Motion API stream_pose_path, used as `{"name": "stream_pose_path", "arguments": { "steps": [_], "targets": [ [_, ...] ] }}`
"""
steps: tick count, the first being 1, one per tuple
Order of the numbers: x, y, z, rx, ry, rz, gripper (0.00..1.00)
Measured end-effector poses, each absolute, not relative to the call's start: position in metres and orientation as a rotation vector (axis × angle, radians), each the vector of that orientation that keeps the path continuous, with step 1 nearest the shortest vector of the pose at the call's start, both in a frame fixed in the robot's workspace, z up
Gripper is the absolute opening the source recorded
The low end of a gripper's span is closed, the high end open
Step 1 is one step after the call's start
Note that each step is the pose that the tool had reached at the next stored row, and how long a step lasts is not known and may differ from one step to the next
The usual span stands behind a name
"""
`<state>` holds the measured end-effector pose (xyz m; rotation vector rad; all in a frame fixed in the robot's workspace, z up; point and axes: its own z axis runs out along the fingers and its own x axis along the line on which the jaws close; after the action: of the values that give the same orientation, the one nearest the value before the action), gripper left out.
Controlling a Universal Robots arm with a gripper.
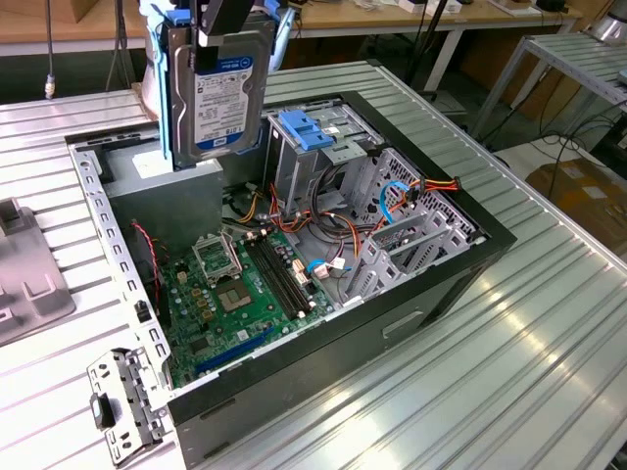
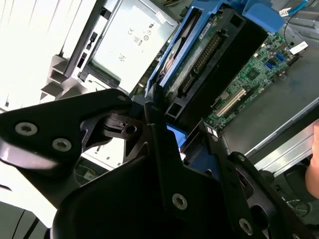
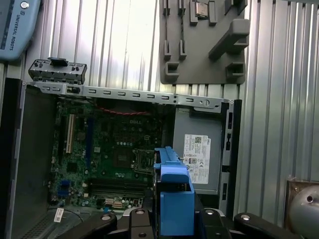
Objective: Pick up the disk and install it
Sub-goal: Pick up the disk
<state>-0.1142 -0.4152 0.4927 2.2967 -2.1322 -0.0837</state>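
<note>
Tool (image 1: pixel 224 29) clamped on the top end of the disk (image 1: pixel 220 98), holding it in the air at about 11 o'clock in the exterior view. That puts it above the open computer case (image 1: pixel 460 257), roughly over the edge of the power-supply box (image 3: pixel 197 149). Pick-up looks done: the disk is clear of the table (image 1: pixel 549 372) and touches nothing but the tool. Install not done: the drive cage (image 1: pixel 338 171) with its blue latch (image 1: pixel 306 132) sits near, toward 3 o'clock from the disk and apart from it. Disk stands on end, long axis upright with a slight tilt, label face toward 5 o'clock, blue rails along the long sides. Connector end: cannot tell.
</note>
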Motion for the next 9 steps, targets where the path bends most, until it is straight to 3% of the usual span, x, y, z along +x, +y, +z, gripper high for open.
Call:
{"name": "stream_pose_path", "arguments": {
  "steps": [9],
  "targets": [
    [-0.108,-0.422,0.4924,2.297,-2.132,-0.084,0.37]
  ]
}}
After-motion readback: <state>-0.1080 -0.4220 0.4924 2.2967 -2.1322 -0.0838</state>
